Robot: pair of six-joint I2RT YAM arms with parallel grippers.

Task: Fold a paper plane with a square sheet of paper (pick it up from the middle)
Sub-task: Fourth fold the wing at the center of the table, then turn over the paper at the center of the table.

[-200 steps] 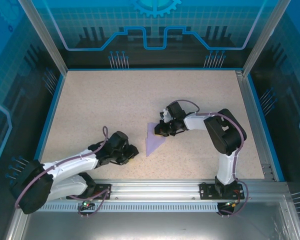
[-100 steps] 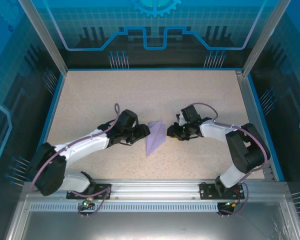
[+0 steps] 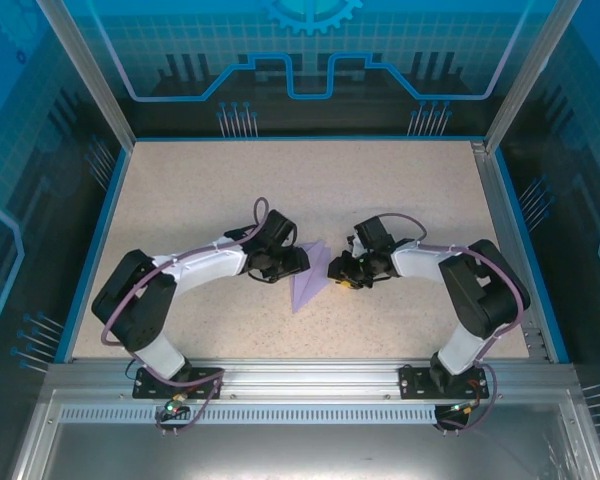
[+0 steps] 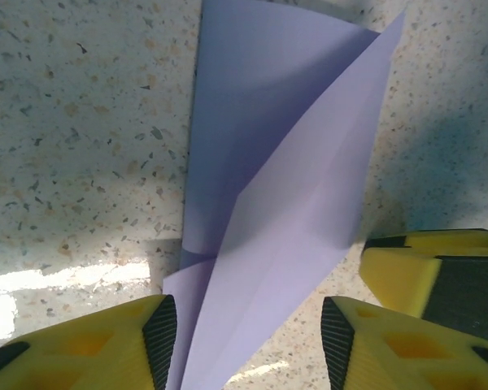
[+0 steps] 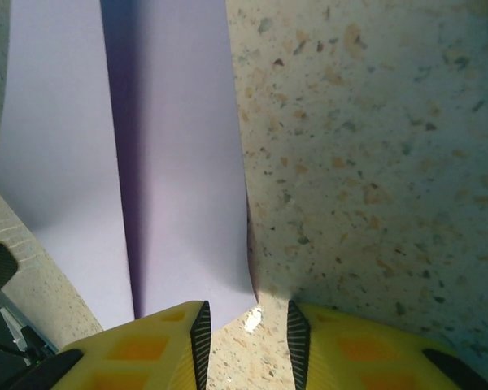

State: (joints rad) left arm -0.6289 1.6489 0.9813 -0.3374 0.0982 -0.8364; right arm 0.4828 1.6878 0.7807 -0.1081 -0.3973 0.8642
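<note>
The lavender sheet of paper (image 3: pixel 308 278), folded into a narrow pointed paper plane shape with a raised flap, lies on the table between both arms. My left gripper (image 3: pixel 292 262) stands at its left edge. In the left wrist view this gripper (image 4: pixel 248 341) is open, and the paper (image 4: pixel 285 162) runs loosely between the fingers, unclamped. My right gripper (image 3: pixel 335 268) is at the paper's right edge. In the right wrist view it (image 5: pixel 248 337) is open by a narrow gap, the paper's (image 5: pixel 171 162) corner lying just off the left pad. A yellow right finger (image 4: pixel 439 272) shows beside the paper.
The speckled table (image 3: pixel 230 190) has a blue rim and metal frame posts on all sides. The aluminium rail (image 3: pixel 310 372) with the arm bases runs along the near edge. Bare tabletop lies behind and to both sides of the paper.
The left arm swung from the front left up to the paper's left edge, its jaws widening. The right gripper, shut over the paper before, opened and now sits at its right edge.
</note>
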